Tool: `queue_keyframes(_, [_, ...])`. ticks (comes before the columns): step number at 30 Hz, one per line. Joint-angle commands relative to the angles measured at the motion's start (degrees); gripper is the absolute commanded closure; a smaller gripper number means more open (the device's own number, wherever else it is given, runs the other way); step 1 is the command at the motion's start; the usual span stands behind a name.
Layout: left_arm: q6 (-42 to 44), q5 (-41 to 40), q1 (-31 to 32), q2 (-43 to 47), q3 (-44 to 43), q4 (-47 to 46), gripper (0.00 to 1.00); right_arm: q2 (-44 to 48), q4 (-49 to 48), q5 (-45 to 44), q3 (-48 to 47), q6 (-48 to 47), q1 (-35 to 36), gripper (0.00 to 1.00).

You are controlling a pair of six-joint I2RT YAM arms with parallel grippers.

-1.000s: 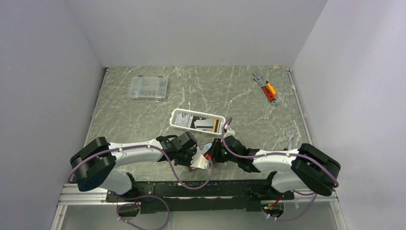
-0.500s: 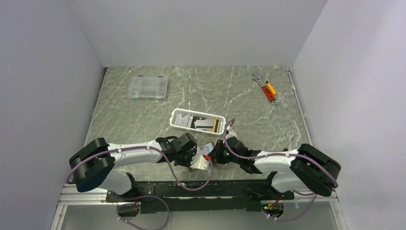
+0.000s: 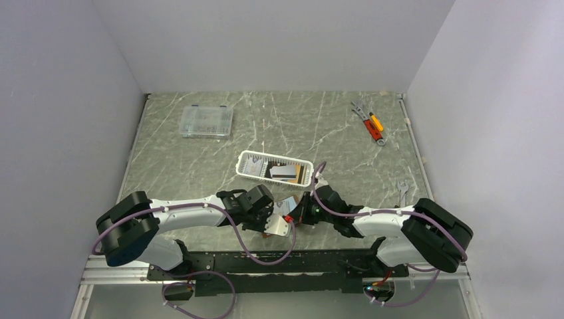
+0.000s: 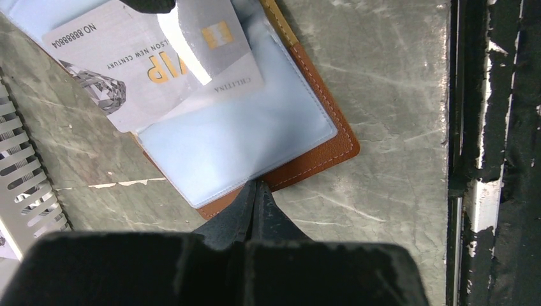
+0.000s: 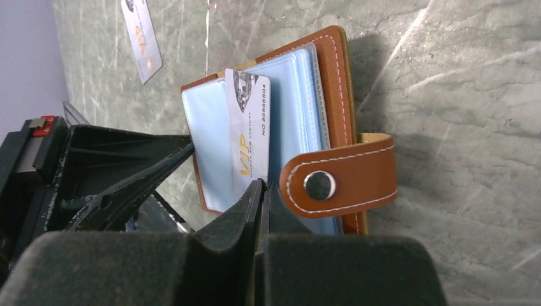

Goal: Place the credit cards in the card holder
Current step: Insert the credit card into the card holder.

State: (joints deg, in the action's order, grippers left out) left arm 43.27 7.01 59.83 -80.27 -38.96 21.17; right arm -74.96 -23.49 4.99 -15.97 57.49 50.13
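Both arms lie low over the desk (image 3: 299, 119), and their wrists meet in the middle near the front edge. The left arm (image 3: 189, 211) reaches to the right and the right arm (image 3: 379, 218) reaches to the left, so they are almost nose to nose. The left gripper (image 4: 255, 189) has its black fingers (image 4: 233, 220) pressed tight together on the rim of the card holder (image 4: 322, 150). The right gripper (image 5: 260, 186) has its fingers (image 5: 239, 213) squeezed on a grey VIP card (image 5: 249, 121) — no gap shows.

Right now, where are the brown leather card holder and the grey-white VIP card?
Brown leather card holder (image 4: 341, 146): left wrist view, its stitched corner.
Grey-white VIP card (image 4: 153, 67): left wrist view, its printed face.
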Motion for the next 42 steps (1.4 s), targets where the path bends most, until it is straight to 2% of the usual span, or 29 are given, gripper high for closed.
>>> queue_keyframes(1, [-0.2,-0.5,0.3,0.2,0.3,-0.4,1.00,-1.1,5.9,4.2,-3.4,-6.0,-1.4,1.00])
queue_keyframes(7, [-0.3,-0.7,0.3,0.1,0.1,-0.2,1.00,-4.7,10.5,7.3,-7.3,-10.5,-1.7,1.00])
queue_keyframes(17, [-0.3,-0.7,0.4,-0.4,0.0,-0.2,1.00,-2.6,18.0,8.5,-9.1,-14.8,-4.4,1.00])
queue_keyframes(25, [-0.2,-0.7,0.5,-0.4,-0.3,0.1,1.00,-2.7,18.0,10.0,-8.8,-15.5,-4.7,1.00])
queue_keyframes(42, [-0.1,-1.0,0.8,0.2,0.5,-0.4,1.00,-11.9,19.3,17.6,-16.3,-21.2,-5.6,1.00])
